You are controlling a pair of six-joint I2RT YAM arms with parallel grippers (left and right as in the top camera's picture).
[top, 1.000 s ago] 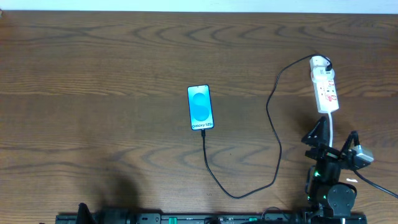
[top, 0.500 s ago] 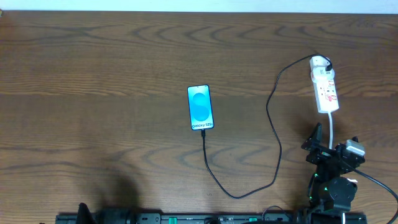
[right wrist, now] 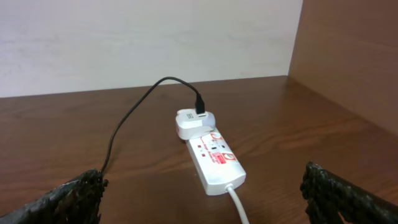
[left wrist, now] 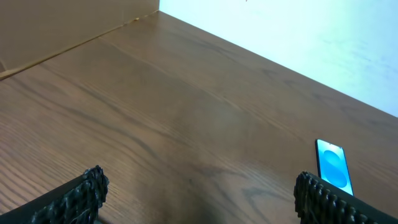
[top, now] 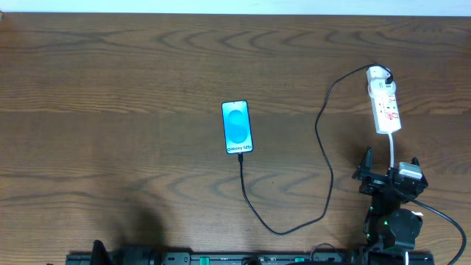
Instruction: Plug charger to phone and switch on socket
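Note:
The phone (top: 237,127) lies face up mid-table, screen light blue; it also shows in the left wrist view (left wrist: 333,167). The black charger cable (top: 324,147) runs from the phone's near edge, loops toward the front, then rises to the white plug head (top: 378,73) seated in the far end of the white power strip (top: 387,109). The right wrist view shows the strip (right wrist: 214,158) and plug head (right wrist: 189,122). My right gripper (top: 389,168) is open and empty, just in front of the strip's near end, not touching it. My left gripper (left wrist: 199,202) is open and empty over bare wood.
The strip's thick white cord (top: 395,151) runs from its near end toward my right gripper and between its fingers (right wrist: 239,202). A wooden side wall (right wrist: 348,62) stands right of the strip. A pale wall (left wrist: 298,37) lies behind the table's far edge.
My right gripper has come down a little and turned to face the strip squarely. The phone, cable and strip have not moved.

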